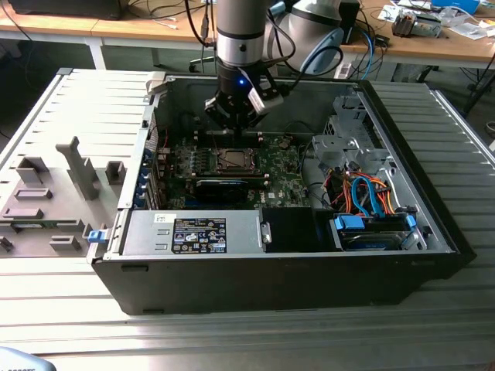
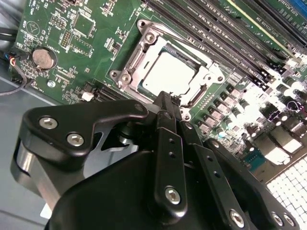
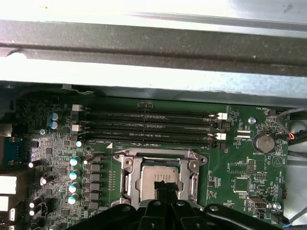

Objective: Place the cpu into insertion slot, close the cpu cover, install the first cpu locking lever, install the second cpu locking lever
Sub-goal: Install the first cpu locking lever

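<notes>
The cpu lies flat in the insertion slot on the green motherboard, its silvery top showing through the window of the cpu cover, which is down around it. In the first wrist view the cpu and the cpu cover sit just beyond my fingertips. My gripper hangs directly above the socket's edge, black fingers pressed together with nothing between them. In the exterior view the gripper is inside the open computer case, just over the cpu. A thin wire lever runs beside the socket.
Memory slots run along one side of the socket, with capacitors and a coin battery nearby. The case wall stands close behind. A drive cage, coloured cables and a power supply fill the case.
</notes>
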Tool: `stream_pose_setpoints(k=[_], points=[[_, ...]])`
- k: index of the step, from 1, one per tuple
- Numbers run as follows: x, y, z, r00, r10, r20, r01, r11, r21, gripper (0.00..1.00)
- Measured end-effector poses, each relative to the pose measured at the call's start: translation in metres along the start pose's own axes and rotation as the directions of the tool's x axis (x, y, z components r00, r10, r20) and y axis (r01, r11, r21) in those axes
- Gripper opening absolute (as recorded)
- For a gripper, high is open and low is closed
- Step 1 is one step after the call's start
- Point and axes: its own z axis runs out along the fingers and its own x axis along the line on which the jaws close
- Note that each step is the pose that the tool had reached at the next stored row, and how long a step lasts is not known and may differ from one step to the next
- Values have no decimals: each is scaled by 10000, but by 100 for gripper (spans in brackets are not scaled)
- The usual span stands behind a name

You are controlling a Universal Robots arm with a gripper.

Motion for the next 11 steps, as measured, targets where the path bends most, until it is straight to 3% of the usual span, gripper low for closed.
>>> stream_pose_setpoints(k=[11], points=[[47,13,-3,10000,0,1,0,10000,13,11]])
